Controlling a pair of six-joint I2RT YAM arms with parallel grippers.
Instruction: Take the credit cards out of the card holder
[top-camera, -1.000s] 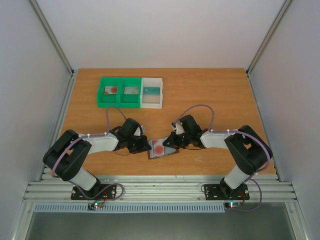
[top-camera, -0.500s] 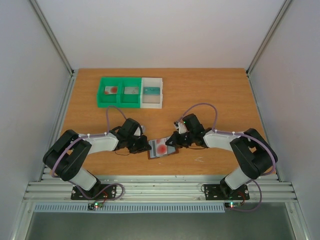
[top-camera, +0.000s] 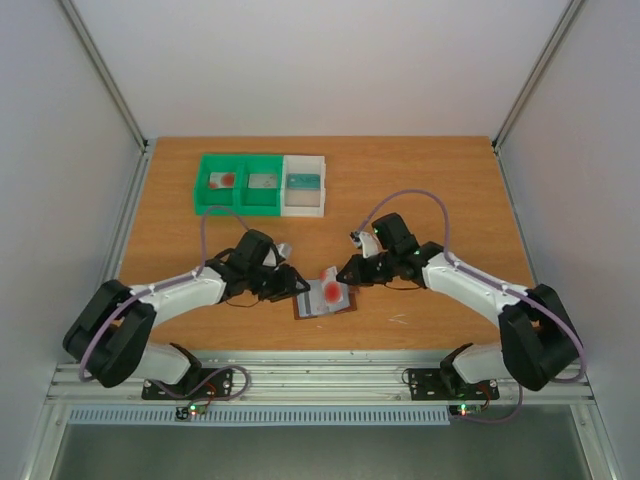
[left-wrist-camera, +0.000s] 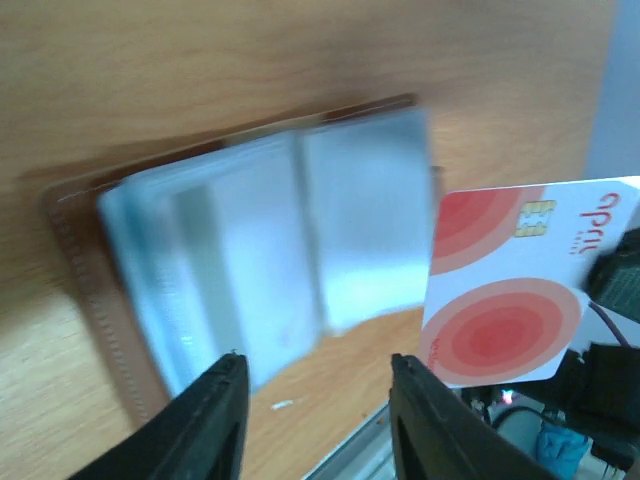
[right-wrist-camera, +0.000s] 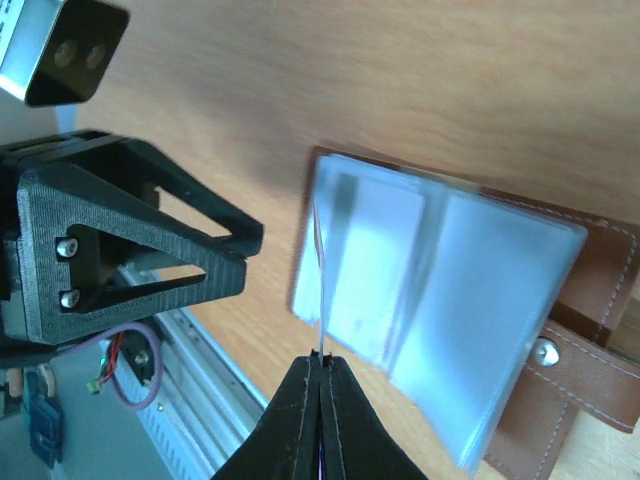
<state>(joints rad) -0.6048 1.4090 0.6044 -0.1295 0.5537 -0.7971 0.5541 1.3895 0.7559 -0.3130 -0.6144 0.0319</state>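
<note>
The right gripper pinched one red-and-white card by its edge, seemingly clear of the open wallet on the table. The left gripper hovered above, spread and empty. Pale cards apparently awaited removal.

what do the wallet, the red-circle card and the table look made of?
Wallet: brown leather or imitation, matte; stitched seam along the edge, metal-looking snap stud. Card: thin stiff plastic, glossy white, printed red circles, gold chip. Table: wood or wood-look laminate; grain shows, finish smooth.
</note>
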